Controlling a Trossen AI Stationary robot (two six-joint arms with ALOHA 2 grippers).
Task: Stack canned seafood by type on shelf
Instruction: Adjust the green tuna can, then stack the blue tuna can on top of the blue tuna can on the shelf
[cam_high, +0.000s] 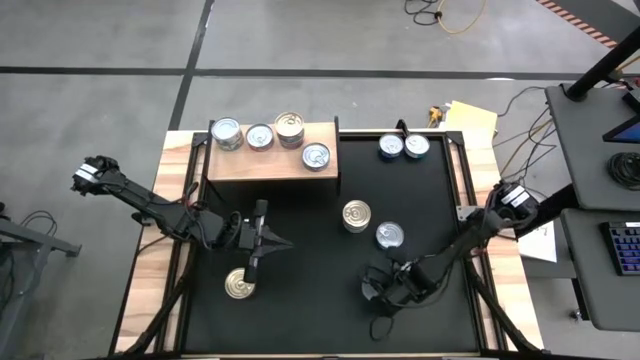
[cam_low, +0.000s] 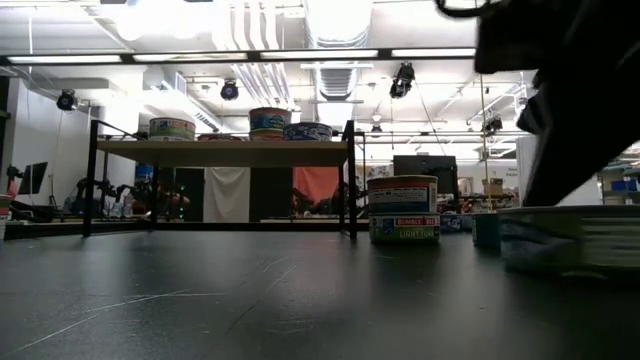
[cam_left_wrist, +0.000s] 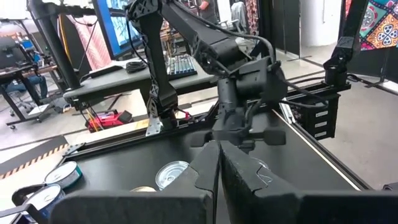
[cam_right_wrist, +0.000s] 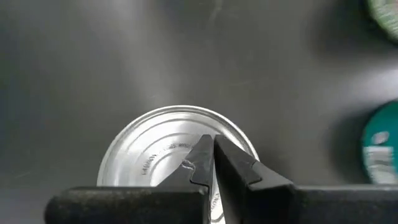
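Note:
The wooden shelf (cam_high: 270, 165) stands at the far left and carries several cans (cam_high: 260, 136) on its top. Loose cans stand on the black table: a gold-topped one (cam_high: 240, 285) near the left front, a gold-topped stack (cam_high: 356, 215) and a silver-topped one (cam_high: 390, 236) in the middle, and two (cam_high: 404, 147) at the far edge. My left gripper (cam_high: 288, 243) is shut and level, above the table just beyond the gold-topped can. My right gripper (cam_right_wrist: 212, 146) is shut, slanting down over a silver-topped can (cam_right_wrist: 155, 149) near the front edge. My right gripper's shut fingertips (cam_right_wrist: 202, 155) stand over the silver can's flat top (cam_right_wrist: 163, 144), off its middle, coming from above at a slant. I cannot tell whether they touch the lid. The can (cam_low: 565, 240) stands upright on the table.
Two teal cans (cam_right_wrist: 380, 149) show at the edge of the right wrist view. The shelf's black frame posts (cam_low: 350, 180) rise at the far side. Bare black table (cam_high: 300, 310) lies between the two grippers near the front edge.

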